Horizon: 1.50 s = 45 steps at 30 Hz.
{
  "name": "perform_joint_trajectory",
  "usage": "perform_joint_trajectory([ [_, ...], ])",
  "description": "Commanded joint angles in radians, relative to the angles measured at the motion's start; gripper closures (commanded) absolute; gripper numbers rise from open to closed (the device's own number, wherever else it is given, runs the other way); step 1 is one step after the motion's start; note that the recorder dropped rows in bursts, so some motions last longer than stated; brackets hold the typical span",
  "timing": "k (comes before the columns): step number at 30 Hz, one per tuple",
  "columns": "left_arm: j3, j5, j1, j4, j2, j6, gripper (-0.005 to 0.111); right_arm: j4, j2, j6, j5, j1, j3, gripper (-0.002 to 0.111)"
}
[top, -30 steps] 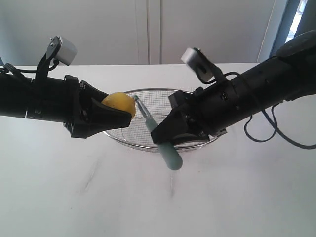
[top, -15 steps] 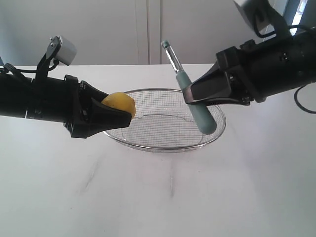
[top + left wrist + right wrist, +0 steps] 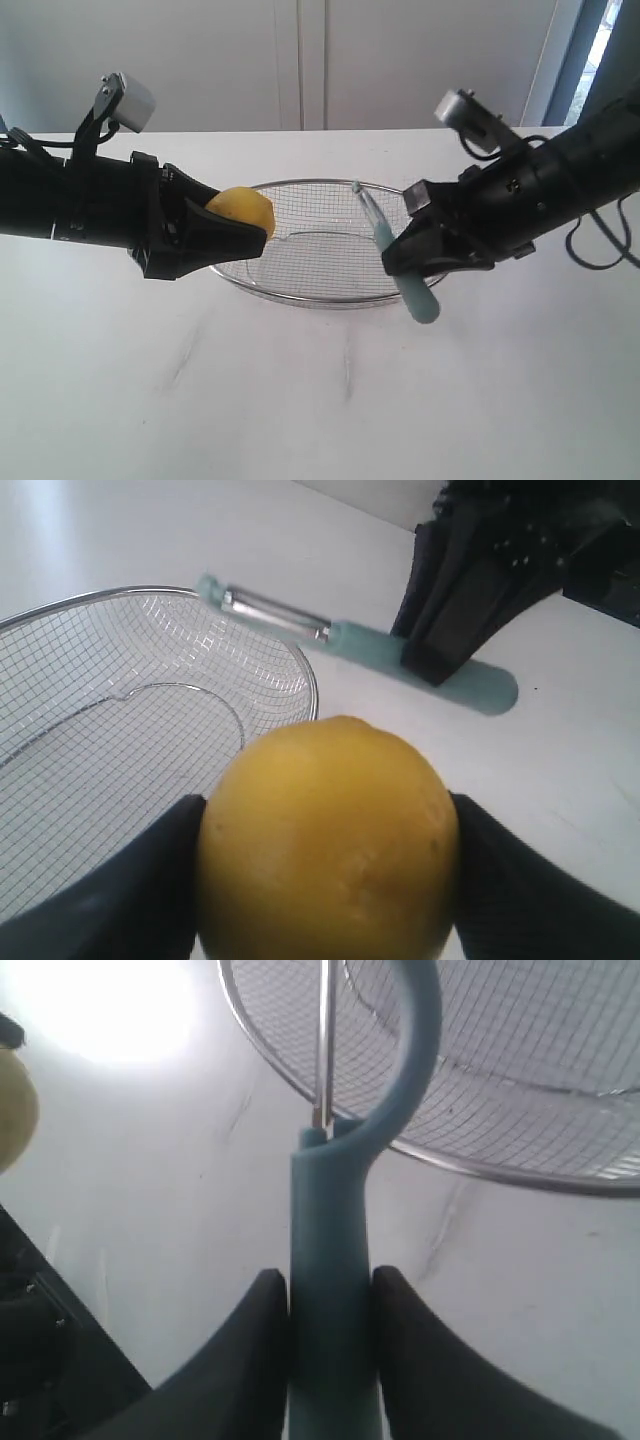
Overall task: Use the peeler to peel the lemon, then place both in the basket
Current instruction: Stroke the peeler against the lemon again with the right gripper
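So the left hand (image 3: 240,228) is clamped on the lemon (image 3: 243,210), one dark finger on each side, and holds it up in the air. In the exterior view it sits right at the left edge of the basket (image 3: 320,265), above the rim and not touching it. The side of the lemon that the left wrist view shows is smooth, plain yellow skin.

The right hand (image 3: 400,262) grips the peeler (image 3: 384,237) by its teal handle, fingers pinched on both sides of it. The peeler is tilted: the blade end points up and toward the lemon, over the right part of the basket, and the butt of the handle sticks out below the fingers, past the basket's near rim. Lemon and peeler are well apart, with most of the basket between them.

The basket itself sits on the white table (image 3: 300,400) between the two arms, with nothing in it but mesh.
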Motion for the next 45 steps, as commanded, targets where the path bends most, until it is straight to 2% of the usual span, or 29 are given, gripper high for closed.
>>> perform_joint_trajectory([
  [1, 0.003, 0.021, -0.003, -0.027, -0.001, -0.004, 0.107, 0.050, 0.079, -0.001, 0.025, 0.103, 0.000, 0.108],
  [4, 0.003, 0.021, -0.003, -0.027, -0.001, -0.004, 0.107, 0.074, 0.119, -0.003, 0.027, 0.194, -0.003, 0.108],
  [6, 0.003, 0.019, -0.003, -0.027, -0.001, -0.004, 0.107, 0.104, 0.123, -0.015, 0.051, 0.211, -0.003, 0.108],
  [12, 0.003, 0.017, -0.003, -0.027, -0.001, -0.004, 0.107, 0.182, 0.105, -0.069, 0.179, 0.211, -0.049, 0.108],
  [27, 0.003, 0.017, -0.003, -0.027, -0.001, -0.003, 0.107, 0.182, 0.096, -0.071, 0.137, 0.205, -0.049, 0.108],
  [45, 0.003, 0.020, -0.003, -0.027, -0.001, -0.003, 0.107, 0.174, -0.008, -0.085, 0.138, 0.133, -0.049, 0.108],
])
